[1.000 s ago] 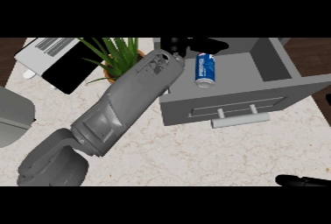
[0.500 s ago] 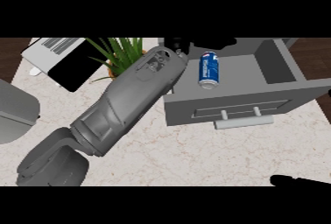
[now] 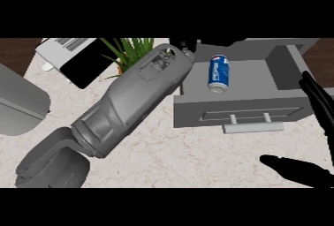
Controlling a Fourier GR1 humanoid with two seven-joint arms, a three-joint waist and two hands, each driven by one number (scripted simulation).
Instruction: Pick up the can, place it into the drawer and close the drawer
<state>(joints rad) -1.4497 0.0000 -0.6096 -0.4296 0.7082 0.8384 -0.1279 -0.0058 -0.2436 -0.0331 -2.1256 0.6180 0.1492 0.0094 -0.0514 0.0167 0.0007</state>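
A blue can (image 3: 218, 73) lies on its side inside the open grey drawer (image 3: 241, 114), near the drawer's left wall. My left forearm slants up from the lower left, and my left hand (image 3: 184, 44) shows only as black fingers at the picture's top, just left of and above the can, stretched out and not touching it. Its far part is cut off. At the right edge is my right hand (image 3: 297, 171), open, its long fingers (image 3: 317, 102) beside the drawer's right front corner and its thumb low down. The drawer's handle (image 3: 253, 128) faces me.
A white and black laptop (image 3: 70, 55) and a green plant (image 3: 134, 49) stand at the back left, behind my left forearm. A rounded grey object (image 3: 20, 106) sits at the left edge. Pale marble counter (image 3: 195, 154) spreads in front of the drawer.
My right hand has risen into view at the right edge, its fingers now beside the drawer. The can stays lying in the drawer and the left arm has hardly moved.
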